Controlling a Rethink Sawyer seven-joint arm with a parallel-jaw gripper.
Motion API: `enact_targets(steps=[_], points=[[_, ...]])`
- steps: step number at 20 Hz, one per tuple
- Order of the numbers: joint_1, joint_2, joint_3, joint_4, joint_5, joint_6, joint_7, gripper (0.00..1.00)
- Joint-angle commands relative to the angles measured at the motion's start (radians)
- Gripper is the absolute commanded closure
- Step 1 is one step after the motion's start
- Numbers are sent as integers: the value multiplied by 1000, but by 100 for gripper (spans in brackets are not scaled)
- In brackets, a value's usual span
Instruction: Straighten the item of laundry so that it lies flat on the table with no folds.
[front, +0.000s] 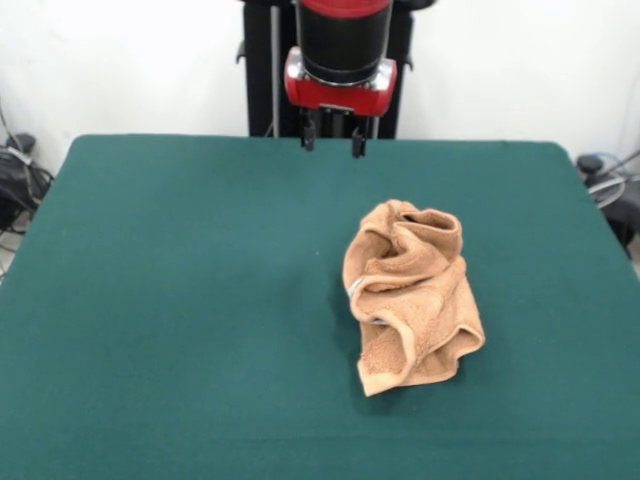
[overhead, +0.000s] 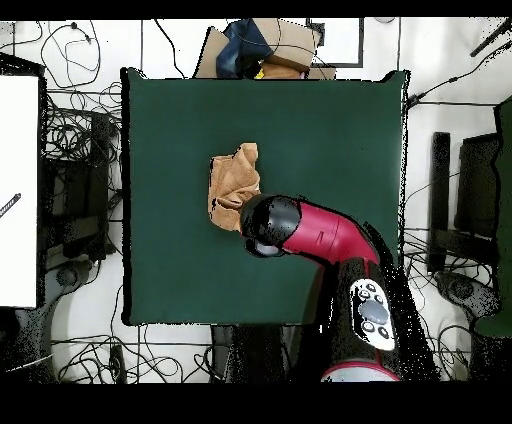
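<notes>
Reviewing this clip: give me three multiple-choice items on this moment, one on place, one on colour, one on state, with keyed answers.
1. In the front view, the towel lies:
A. right of centre
B. at the left edge
C. off the table

2. The table top is:
A. white
B. dark green
C. red

3. The towel is:
A. spread flat
B. neatly folded
C. crumpled

Answers: 1 A, it sits right of the table's middle; 2 B, the bare surface is green; 3 C, bunched ridges show, and the end effector hangs apart from it.
</notes>
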Motion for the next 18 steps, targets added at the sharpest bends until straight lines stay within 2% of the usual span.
enact_targets(steps=[1,7,18], points=[[16,61,49,27,40,-92,210,0],[37,65,26,26,37,-99,232,0],[26,79,21,31,49,-123,233,0]])
